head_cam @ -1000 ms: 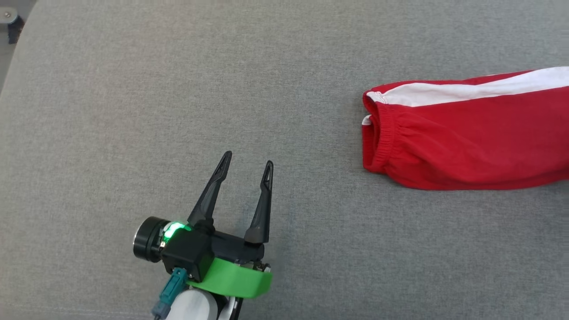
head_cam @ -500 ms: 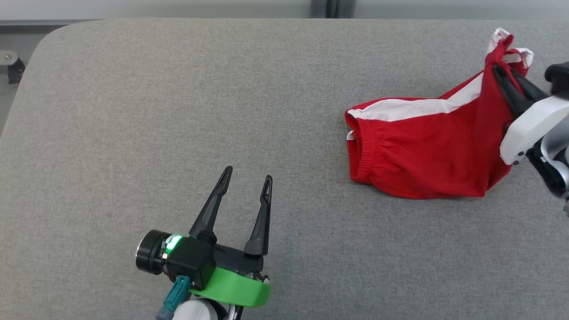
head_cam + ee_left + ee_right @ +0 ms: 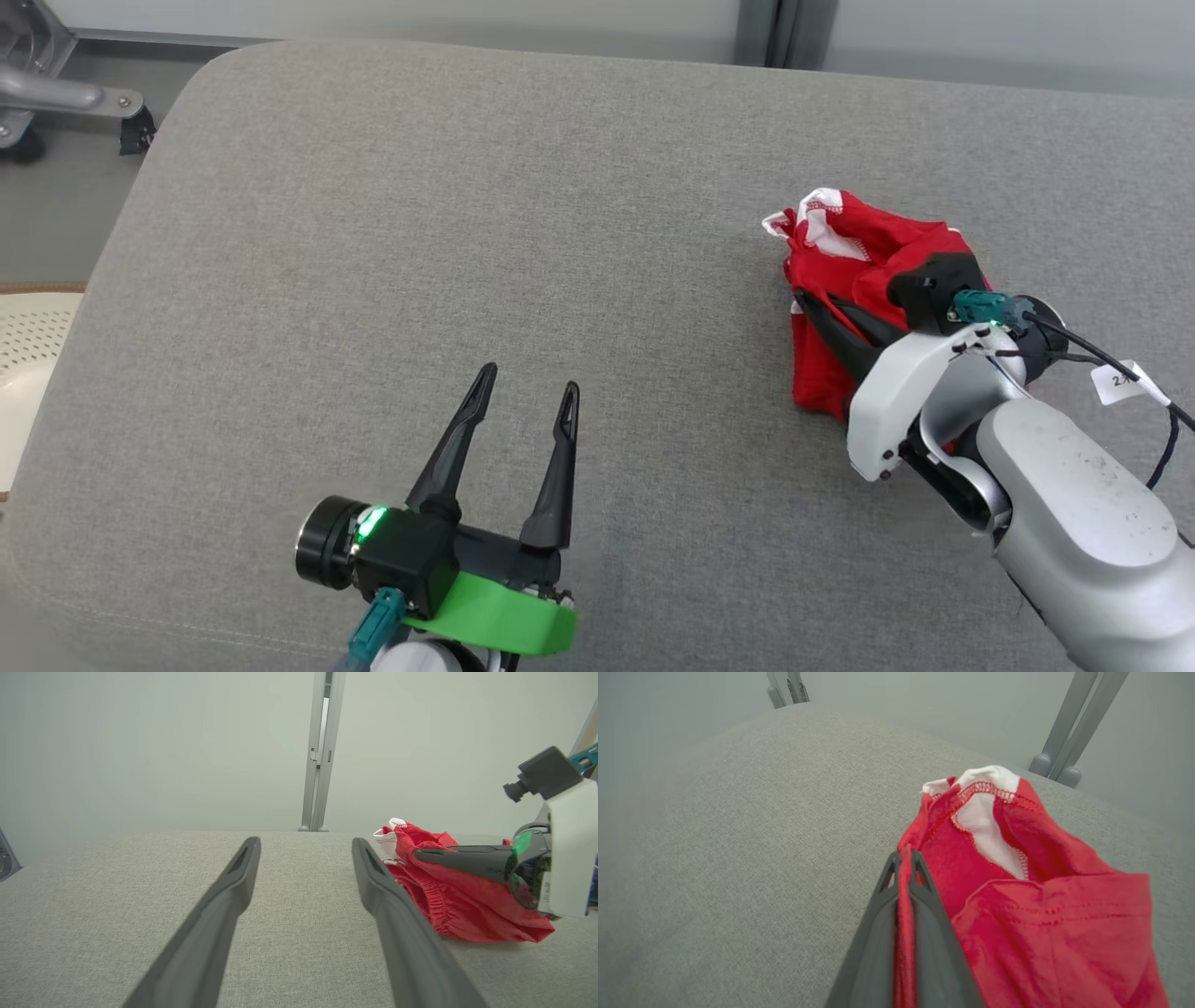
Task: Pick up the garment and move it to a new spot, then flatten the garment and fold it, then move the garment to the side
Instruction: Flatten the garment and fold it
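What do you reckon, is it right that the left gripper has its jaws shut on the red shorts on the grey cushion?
No: the right gripper has its jaws shut on the red shorts on the grey cushion, as the right wrist view shows.

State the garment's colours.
The garment is red with a white panel; the right wrist view shows it best.

open: grey cushion (image 3: 373, 233) left half | blocked: bunched garment (image 3: 831, 252), right arm (image 3: 1074, 504)
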